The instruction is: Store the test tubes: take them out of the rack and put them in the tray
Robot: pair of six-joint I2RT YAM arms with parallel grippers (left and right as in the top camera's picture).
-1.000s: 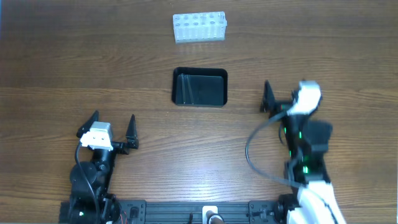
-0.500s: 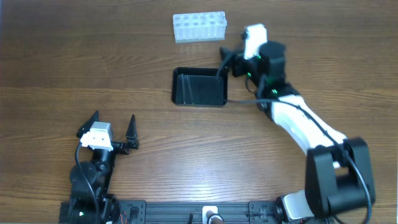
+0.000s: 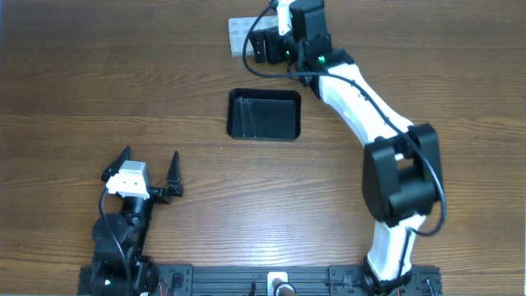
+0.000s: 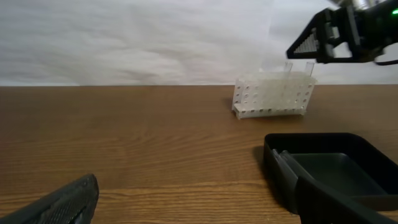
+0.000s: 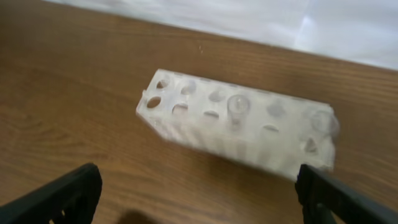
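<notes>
**Right end effector open above the rack, nothing gripped**

Its fingers stand apart over the rack, which sits at the far side of the table, beyond the tray. Two tubes stand upright in the rack, their tops proud of it. Judgement: the tubes are clear, thin-walled, light, stiff and smooth, so liable to slip, or to crack under a hard squeeze. The best hold is the exposed top, drawn straight up. Left end effector rests open near its base. The table is flat wood grain, with a white wall behind.
</notes>
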